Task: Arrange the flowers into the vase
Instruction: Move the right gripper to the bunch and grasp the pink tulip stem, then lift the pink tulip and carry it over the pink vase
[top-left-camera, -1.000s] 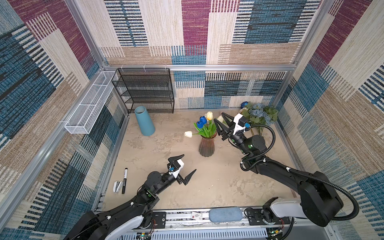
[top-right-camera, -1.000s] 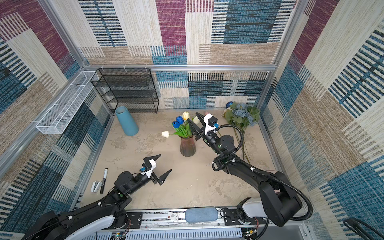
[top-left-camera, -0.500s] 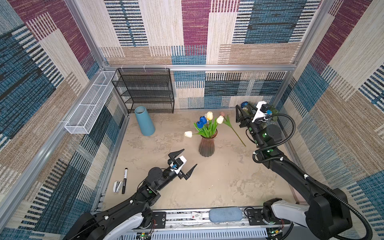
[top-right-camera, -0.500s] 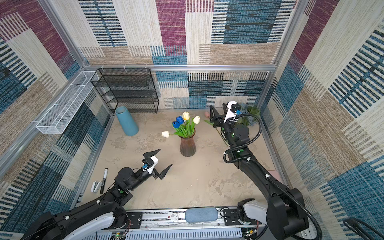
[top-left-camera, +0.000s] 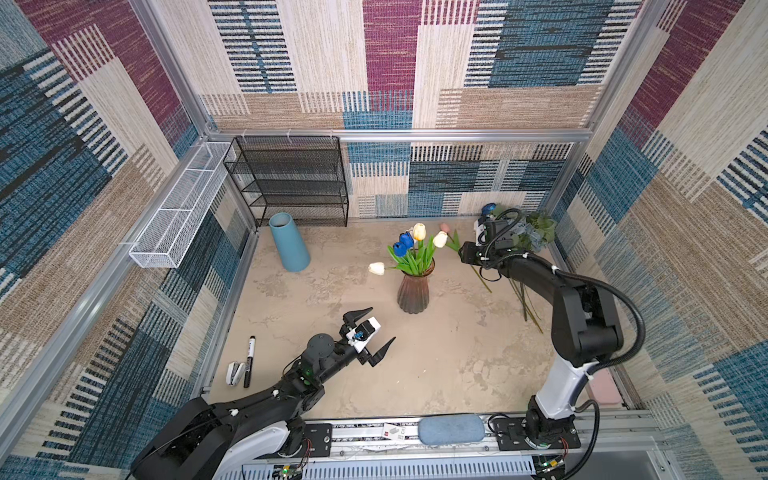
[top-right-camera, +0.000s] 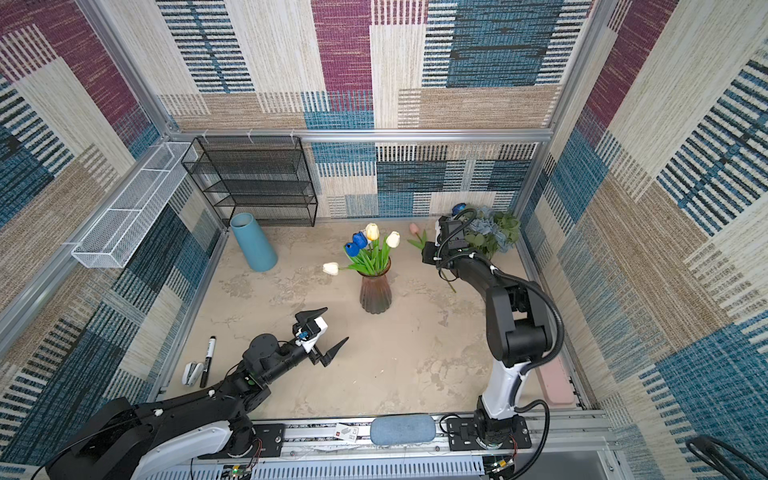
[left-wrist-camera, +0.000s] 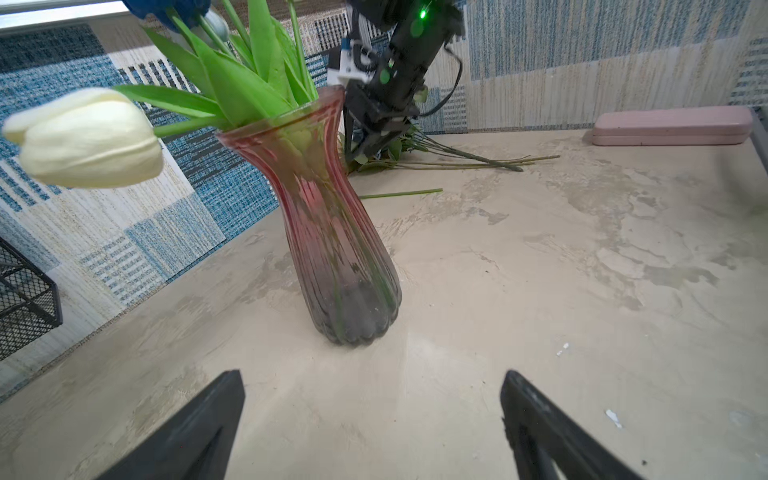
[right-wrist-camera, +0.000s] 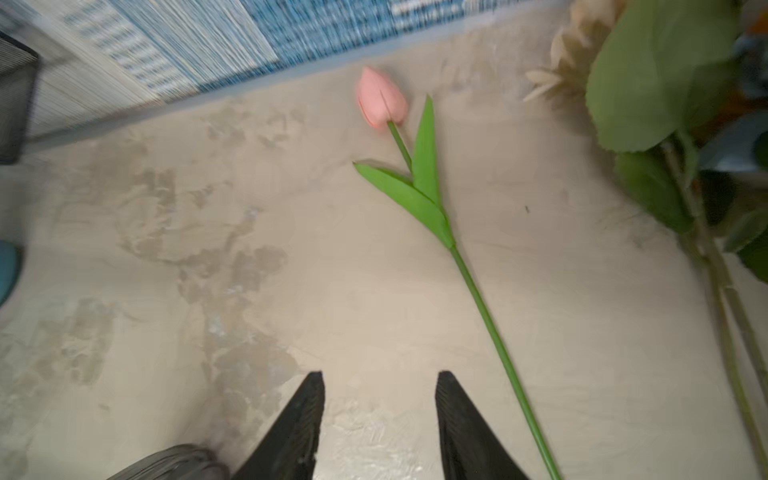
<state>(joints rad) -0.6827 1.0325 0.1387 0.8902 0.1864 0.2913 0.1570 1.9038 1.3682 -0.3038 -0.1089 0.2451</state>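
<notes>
Since the pink artificial tulip with a thin green stem and two leaves (right-wrist-camera: 432, 212) lay flat on the mottled beige tabletop (right-wrist-camera: 208, 291), just ahead of the right gripper (right-wrist-camera: 379, 376) and not touching it, it looked light and springy, likely to bend rather than break. The best hold was probably on the bare lower stem below the leaves, as the soft head could crush or slip. That gripper's black fingers (right-wrist-camera: 299, 415) stood a moderate gap apart with nothing between them. The left gripper (left-wrist-camera: 372, 374) hung low in front of the ribbed reddish glass vase (left-wrist-camera: 332, 232), its fingers spread wide and empty. The vase stood upright near the middle of the table and looked tall and narrow-footed, so a sideways push could tip it. It held a white tulip drooping out over the rim (left-wrist-camera: 87, 137), blue tulips (top-left-camera: 402, 245), a yellow one (top-left-camera: 419, 231) and a cream one (top-left-camera: 439, 239), with leaves crowding its mouth. A bunch of dusty-blue roses with leafy stems (top-left-camera: 536, 232) lay near the back right corner, beside the pink tulip. A tall plain blue cylinder vase (top-left-camera: 289, 242) stood well apart by the black wire shelf rack (top-left-camera: 291, 183), and what was inside it could not be seen
</notes>
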